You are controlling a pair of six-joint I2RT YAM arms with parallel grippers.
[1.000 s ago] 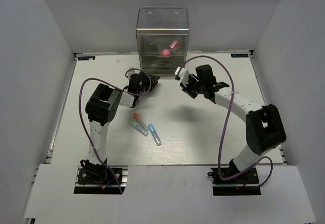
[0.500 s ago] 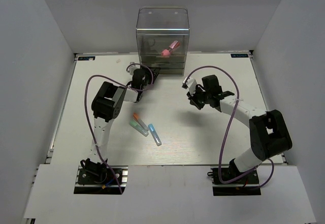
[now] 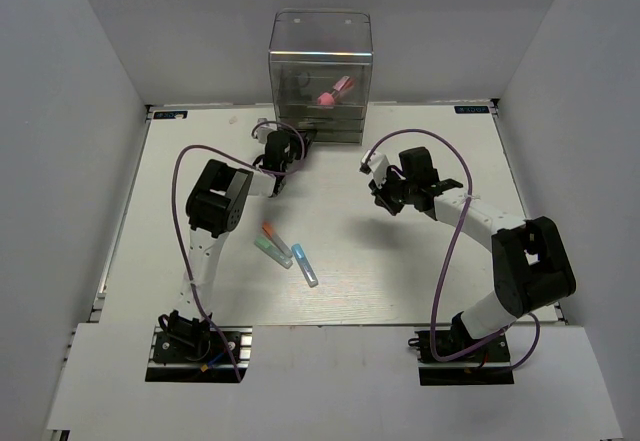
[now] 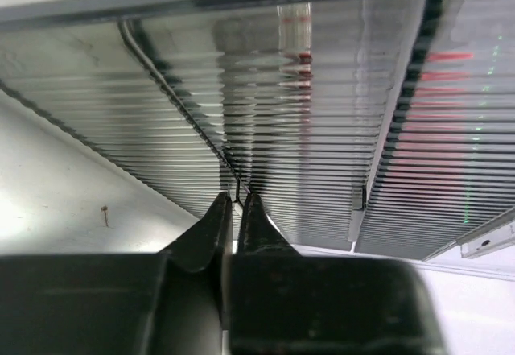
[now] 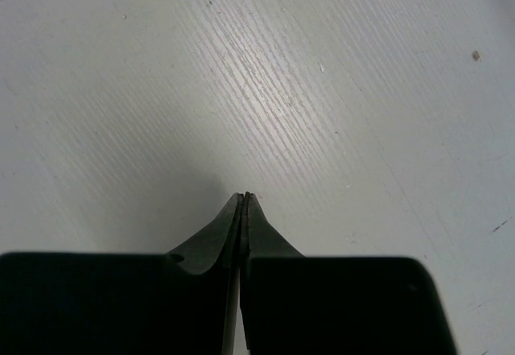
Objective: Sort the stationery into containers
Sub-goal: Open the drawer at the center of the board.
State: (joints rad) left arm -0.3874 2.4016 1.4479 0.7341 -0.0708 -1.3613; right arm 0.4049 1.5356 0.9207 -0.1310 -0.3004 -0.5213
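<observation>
Grey-tinted ribbed plastic drawer (image 4: 306,130); tapered left gripper (image 4: 235,200) pinched together.

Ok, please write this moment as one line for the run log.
left pincer: shut, at drawer box front | right pincer: shut, over table | three markers: on table, unsorted

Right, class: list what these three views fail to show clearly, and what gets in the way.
1. Top external: which drawer holds the pink piece; the box has tinted walls that blur it.
2. Left wrist: red streaks behind the box's ribbed wall, too distorted to identify.
3. Right wrist: only the right hand and table show; markers and box lie outside the frame.
</observation>
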